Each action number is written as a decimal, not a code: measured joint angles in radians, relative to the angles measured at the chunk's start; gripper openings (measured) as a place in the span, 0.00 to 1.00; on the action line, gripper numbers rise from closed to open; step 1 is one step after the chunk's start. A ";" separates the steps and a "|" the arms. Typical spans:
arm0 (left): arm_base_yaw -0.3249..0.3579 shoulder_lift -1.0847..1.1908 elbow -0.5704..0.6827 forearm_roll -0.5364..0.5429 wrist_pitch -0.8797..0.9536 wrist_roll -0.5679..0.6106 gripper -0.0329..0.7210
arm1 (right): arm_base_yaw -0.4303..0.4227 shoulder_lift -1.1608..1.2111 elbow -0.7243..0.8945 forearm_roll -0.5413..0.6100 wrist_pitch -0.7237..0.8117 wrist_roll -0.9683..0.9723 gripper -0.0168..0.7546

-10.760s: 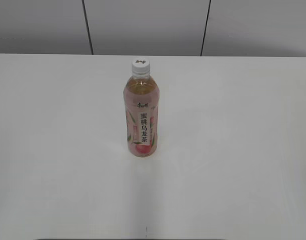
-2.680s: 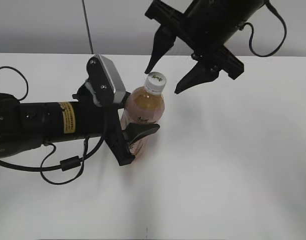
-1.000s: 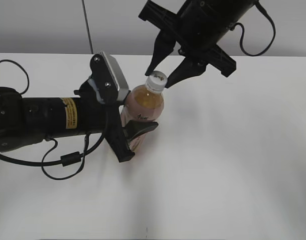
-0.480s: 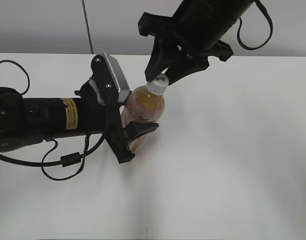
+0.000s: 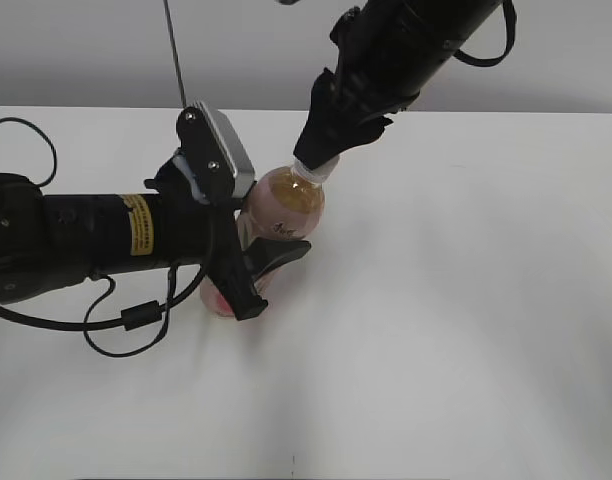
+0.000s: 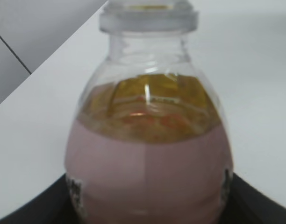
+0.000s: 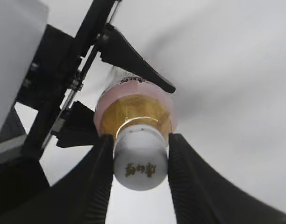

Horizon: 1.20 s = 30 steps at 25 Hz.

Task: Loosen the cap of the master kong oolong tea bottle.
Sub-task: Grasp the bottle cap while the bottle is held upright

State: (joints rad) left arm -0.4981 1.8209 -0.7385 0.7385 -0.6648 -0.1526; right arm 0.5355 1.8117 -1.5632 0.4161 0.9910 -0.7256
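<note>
Exterior view: left gripper (image 5: 254, 268) reaching in from the left edge of the table (image 5: 466, 330), clamped around the body of the bottle (image 5: 284, 205). Bottle near the middle of the table, closer to the far edge, leaning with its top toward the far right. Farther back, right gripper (image 5: 322, 165) coming down from the far side, clenched on the cap (image 7: 140, 164). In the right wrist view, both fingers (image 7: 97, 179) touching the sides of the white cap, dark mark visible on its top. In the left wrist view, only the neck and shoulder of the bottle, very close.
</note>
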 joint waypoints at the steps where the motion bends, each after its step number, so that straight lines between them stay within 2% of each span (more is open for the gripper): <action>1: 0.000 0.000 0.000 -0.002 0.002 -0.001 0.60 | 0.000 0.001 0.000 0.000 -0.004 -0.063 0.38; 10: 0.004 0.000 0.000 -0.009 -0.001 -0.008 0.60 | 0.000 0.002 0.001 0.046 -0.010 -0.618 0.38; 24: 0.007 0.000 0.000 -0.006 -0.024 -0.007 0.60 | 0.000 0.002 0.001 0.075 0.028 -1.672 0.38; 30: 0.009 0.010 0.000 -0.009 -0.051 -0.007 0.60 | 0.013 0.000 0.000 0.044 0.027 -1.924 0.38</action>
State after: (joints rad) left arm -0.4891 1.8307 -0.7385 0.7292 -0.7155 -0.1593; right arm 0.5489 1.8116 -1.5634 0.4606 1.0180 -2.6495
